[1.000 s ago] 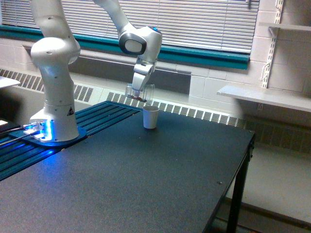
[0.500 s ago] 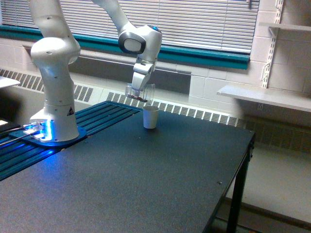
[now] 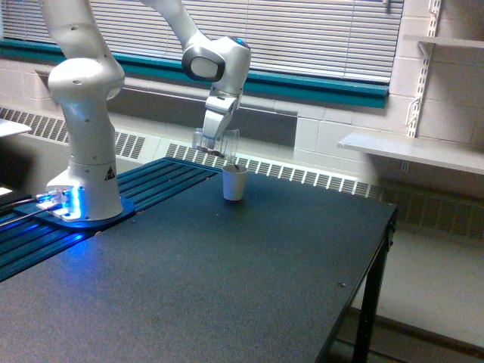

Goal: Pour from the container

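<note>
Near the far edge of the desk (image 3: 227,265), toward its far left corner in the exterior view, the white paper cup (image 3: 234,184) stands upright. The clear container (image 3: 216,143) hangs in the air just above it and slightly toward the exterior view's left, tilted, with its lower lip close over the white cup's rim. Brown bits show at the low end of the container.

Tool (image 3: 212,141): pinching the container; fingers closed on its wall.

Change over the last second: the wrist has drifted a little toward the exterior view's left and slightly up, and the container went with it. The tilt looks about the same or marginally steeper; too small to be sure. A dark speck now sits at the white cup's rim, possibly granules falling or landed; cannot confirm.

Judgement: pour is under way, mid-stage. Brown material remains in the container, so more tilt is probably needed. The leftward drift leaves the lip near the cup's left rim; risk of granules missing onto the desk.
</note>
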Available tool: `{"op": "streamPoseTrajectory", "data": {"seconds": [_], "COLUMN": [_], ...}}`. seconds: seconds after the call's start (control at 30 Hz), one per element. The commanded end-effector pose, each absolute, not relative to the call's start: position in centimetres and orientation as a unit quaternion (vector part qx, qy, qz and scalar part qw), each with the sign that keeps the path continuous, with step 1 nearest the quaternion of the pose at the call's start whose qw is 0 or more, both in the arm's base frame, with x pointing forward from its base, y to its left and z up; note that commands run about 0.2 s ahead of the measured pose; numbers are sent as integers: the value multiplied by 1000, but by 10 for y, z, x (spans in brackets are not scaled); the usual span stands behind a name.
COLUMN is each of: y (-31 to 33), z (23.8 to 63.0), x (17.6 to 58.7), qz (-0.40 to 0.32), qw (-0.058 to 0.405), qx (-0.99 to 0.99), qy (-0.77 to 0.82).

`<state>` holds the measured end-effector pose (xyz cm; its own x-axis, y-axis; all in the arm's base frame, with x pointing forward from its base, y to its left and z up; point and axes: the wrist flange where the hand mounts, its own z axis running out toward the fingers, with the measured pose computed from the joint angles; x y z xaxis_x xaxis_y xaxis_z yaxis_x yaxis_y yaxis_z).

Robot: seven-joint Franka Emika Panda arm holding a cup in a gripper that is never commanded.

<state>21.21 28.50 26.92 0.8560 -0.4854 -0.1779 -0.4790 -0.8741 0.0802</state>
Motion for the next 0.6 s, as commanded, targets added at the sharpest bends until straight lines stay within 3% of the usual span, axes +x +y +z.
{"op": "streamPoseTrajectory", "data": {"seconds": [0.03,0.6], "y": [285,285], "z": [269,271], "x": [208,218], "qz": [-102,-76], "qw": [19,24], "qx": [966,966], "qy": [-238,-245]}}
